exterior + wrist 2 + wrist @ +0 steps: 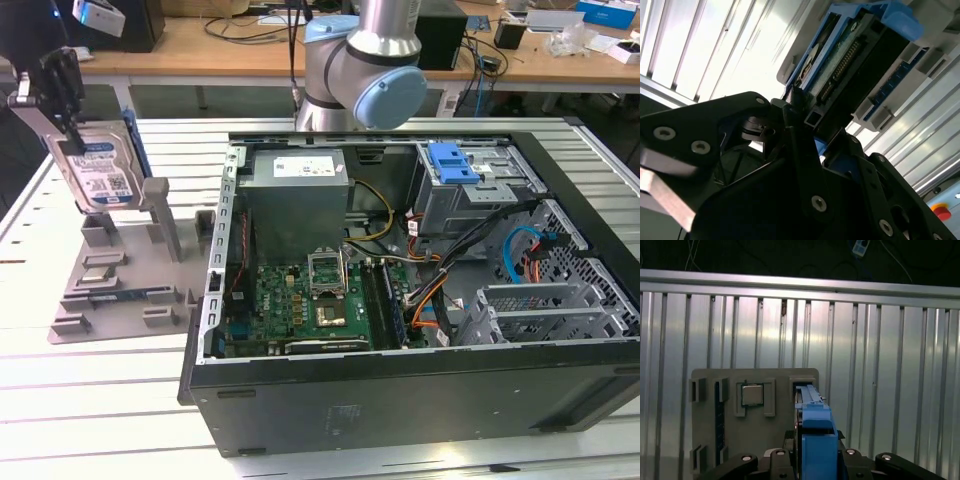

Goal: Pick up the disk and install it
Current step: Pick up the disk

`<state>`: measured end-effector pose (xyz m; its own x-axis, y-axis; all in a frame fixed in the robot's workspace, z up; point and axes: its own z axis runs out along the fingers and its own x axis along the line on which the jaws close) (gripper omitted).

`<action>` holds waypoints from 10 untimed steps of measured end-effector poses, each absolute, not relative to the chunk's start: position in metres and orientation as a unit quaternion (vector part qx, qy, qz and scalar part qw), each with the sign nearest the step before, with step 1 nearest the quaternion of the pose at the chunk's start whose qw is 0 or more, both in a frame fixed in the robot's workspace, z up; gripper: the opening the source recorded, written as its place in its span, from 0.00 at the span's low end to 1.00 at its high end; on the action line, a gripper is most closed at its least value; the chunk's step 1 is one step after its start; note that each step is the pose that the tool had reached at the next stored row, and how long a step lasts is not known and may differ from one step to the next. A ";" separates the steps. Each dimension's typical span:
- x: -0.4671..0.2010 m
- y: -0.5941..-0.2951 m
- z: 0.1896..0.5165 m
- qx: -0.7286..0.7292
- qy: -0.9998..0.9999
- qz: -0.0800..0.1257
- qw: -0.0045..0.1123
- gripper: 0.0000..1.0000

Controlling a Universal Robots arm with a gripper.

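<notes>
disk (100,172): upright, over the grey tray (120,300) on the worktop (100,400)
end effector (72,135): clamped on the disk's top edge

Matt metal disk (98,172); blue plastic rails (816,445)

Ribbed metal tabletop (100,420), wooden desk (200,48) behind, tangled cables (240,25)

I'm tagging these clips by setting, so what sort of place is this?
Probably a robotics or electronics lab: an opened computer case lies on a slatted metal table, the gripper holds the disk beside a grey parts fixture, and wooden desks stand behind.
</notes>
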<state>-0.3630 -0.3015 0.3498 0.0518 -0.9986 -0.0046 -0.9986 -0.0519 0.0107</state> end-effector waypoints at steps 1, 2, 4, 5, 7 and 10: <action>-0.363 -0.301 0.352 0.725 -0.688 -0.005 0.002 0.37; -0.363 -0.301 0.353 0.725 -0.688 -0.005 0.002 0.37; -0.363 -0.301 0.358 0.725 -0.689 -0.005 0.002 0.37; -0.363 -0.301 0.360 0.725 -0.689 -0.005 0.002 0.37; -0.363 -0.301 0.366 0.725 -0.689 -0.005 0.002 0.37; -0.363 -0.300 0.374 0.725 -0.689 -0.005 0.002 0.37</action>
<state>-0.3630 -0.3001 0.3737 0.0519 -0.9986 -0.0041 -0.9986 -0.0519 0.0107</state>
